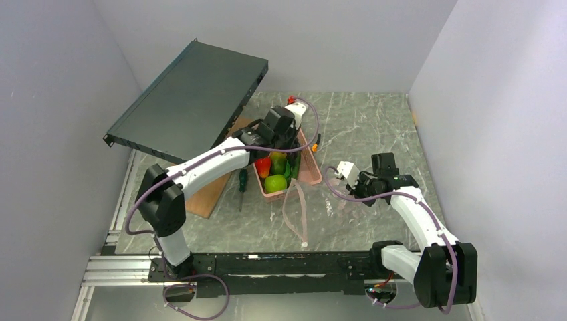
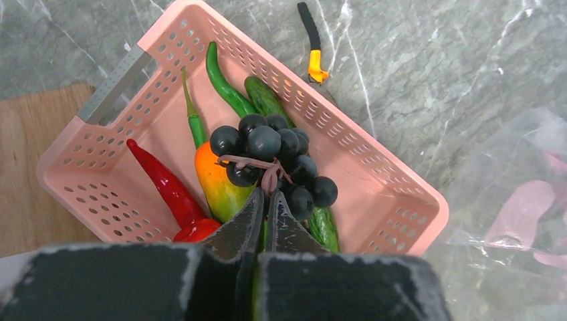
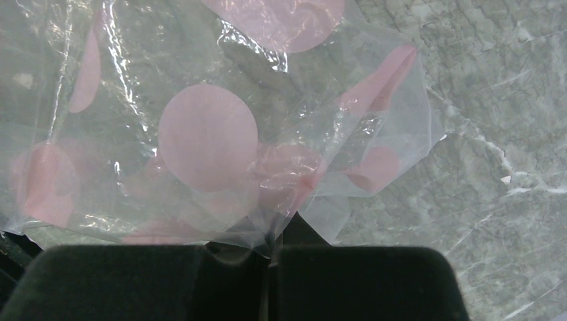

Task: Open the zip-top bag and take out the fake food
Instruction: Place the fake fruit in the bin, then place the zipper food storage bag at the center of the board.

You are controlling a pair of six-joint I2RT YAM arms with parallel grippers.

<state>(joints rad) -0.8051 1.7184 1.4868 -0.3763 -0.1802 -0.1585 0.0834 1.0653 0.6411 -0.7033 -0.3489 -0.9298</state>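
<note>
The clear zip-top bag [image 3: 207, 134] with pink dots hangs crumpled above the marble table, and my right gripper [image 3: 281, 221] is shut on a fold of its edge. In the top view the bag [image 1: 297, 207] droops right of the pink basket [image 1: 312, 175]. My left gripper [image 2: 266, 195] is shut on the pinkish stem of the dark grape bunch [image 2: 274, 157] over that basket [image 2: 374, 144]. The fake food in the basket includes a red pepper [image 2: 164, 187], an orange-green fruit [image 2: 217, 184], long green pods [image 2: 224, 83] and a lime-green apple [image 1: 275, 182].
A black flat rack unit [image 1: 190, 97] leans over the table's back left. A wooden board [image 1: 207, 194] lies under it, with a green-handled screwdriver [image 1: 242, 180] beside it. A small orange-and-black tool [image 2: 312, 47] lies right of the basket. Grey walls close in both sides.
</note>
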